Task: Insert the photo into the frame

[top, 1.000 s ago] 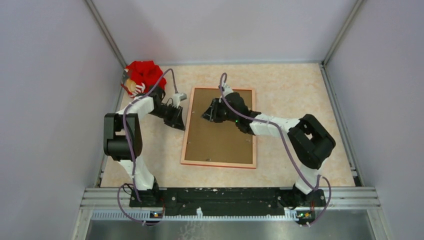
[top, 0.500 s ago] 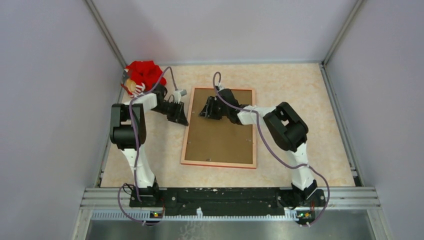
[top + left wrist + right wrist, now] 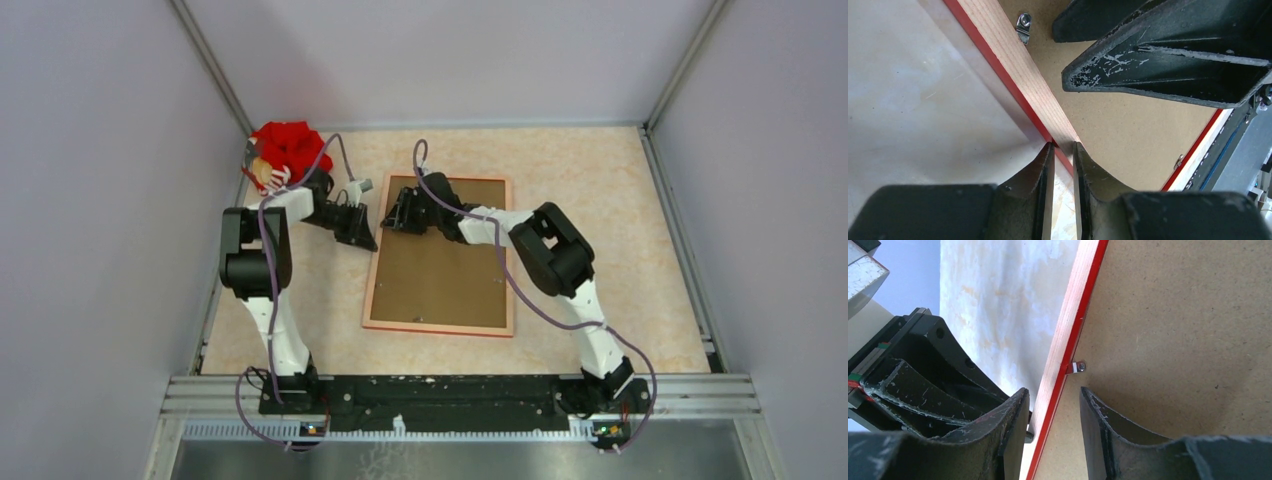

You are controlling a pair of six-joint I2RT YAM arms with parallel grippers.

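Here, from the left:

- Red bundle [image 3: 287, 148]: far left corner of the table [image 3: 600, 200].
- Left gripper [image 3: 1062, 146]: fingers closed narrowly on the left rail of the frame [image 3: 440, 328], near its middle.
- Right gripper [image 3: 1050, 395]: jaws parted, astride that same rail just beside the left gripper, a small metal clip [image 3: 1078, 367] ahead of its tips.
- Frame: flat, mid-table, pale wood back upward, red showing along its edges.
- Brown backing panel [image 3: 440, 270]: lying within the frame.
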